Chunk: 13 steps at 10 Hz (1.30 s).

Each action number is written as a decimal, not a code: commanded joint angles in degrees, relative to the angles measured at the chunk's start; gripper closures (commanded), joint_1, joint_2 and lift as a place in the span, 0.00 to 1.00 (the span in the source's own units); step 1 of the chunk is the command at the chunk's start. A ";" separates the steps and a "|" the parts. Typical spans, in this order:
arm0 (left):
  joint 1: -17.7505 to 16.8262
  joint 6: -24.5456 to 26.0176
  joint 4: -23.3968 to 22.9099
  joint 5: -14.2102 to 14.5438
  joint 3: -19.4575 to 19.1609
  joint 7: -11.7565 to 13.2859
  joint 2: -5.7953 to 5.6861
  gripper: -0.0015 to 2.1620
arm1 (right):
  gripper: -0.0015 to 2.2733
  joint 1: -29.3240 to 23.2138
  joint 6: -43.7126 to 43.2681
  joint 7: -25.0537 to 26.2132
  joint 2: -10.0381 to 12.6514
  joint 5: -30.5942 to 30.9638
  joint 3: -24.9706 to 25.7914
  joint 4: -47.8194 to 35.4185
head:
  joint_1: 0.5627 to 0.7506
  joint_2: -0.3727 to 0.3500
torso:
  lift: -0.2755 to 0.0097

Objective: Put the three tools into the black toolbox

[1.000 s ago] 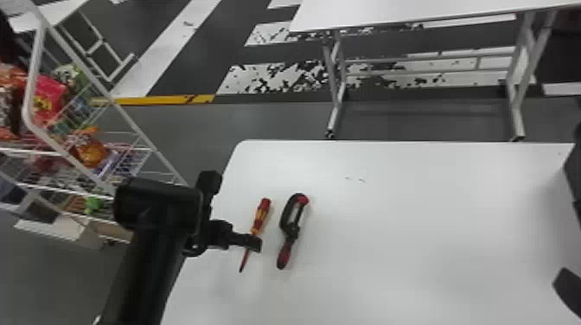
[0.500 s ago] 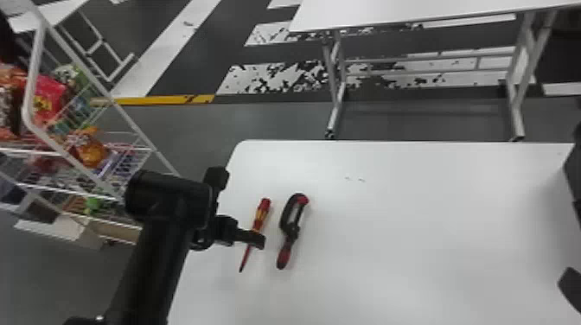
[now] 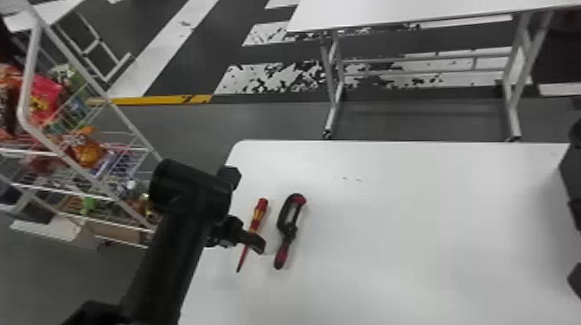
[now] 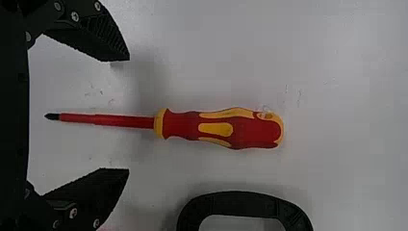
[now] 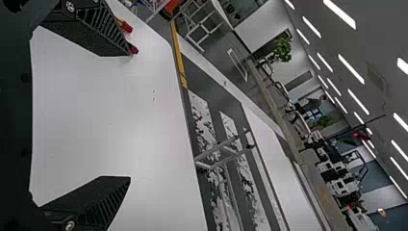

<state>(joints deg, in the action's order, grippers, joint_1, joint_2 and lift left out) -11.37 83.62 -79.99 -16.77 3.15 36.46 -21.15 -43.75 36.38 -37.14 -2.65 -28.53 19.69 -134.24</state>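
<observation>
The screwdriver [image 3: 258,215] lies lower left of centre, near the left edge of the white table [image 3: 410,224], just beside the black-and-red tool [image 3: 282,256]; tabletop stretches rightward. Left gripper [image 3: 256,244], above the shaft, and right gripper [image 3: 576,276], at the frame's right edge, gape wide, gripping nothing.

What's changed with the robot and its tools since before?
The left end effector moved right, by the screwdriver; the right end effector edged right too. Nothing was grabbed or let go. The screwdriver and black-and-red tool stayed put on the table.
</observation>
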 commanded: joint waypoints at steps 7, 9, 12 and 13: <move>0.21 -0.51 0.36 -0.46 0.89 -2.53 0.23 0.59 | 0.03 0.42 -0.03 -0.04 0.01 -0.82 0.70 0.56 | 0.70 0.97 | 0.79; 1.09 -1.39 -0.26 -0.20 0.63 -3.06 0.23 0.70 | 0.04 0.60 0.32 -0.04 0.01 -0.73 0.52 0.56 | 0.70 0.97 | 0.79; 2.15 -1.22 -1.84 -0.20 0.45 -3.50 0.32 0.87 | 0.04 1.04 0.50 0.05 0.01 -0.64 0.35 0.91 | 0.70 0.97 | 0.79; 2.85 -1.04 -2.63 -0.11 0.01 -3.58 0.32 0.94 | 0.04 1.13 0.50 0.05 0.01 -0.56 0.26 1.00 | 0.70 0.97 | 0.79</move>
<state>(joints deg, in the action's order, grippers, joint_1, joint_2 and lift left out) -8.81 82.42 -82.24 -16.93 3.33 35.04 -20.86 -42.66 36.91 -37.09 -2.64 -29.11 20.01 -133.28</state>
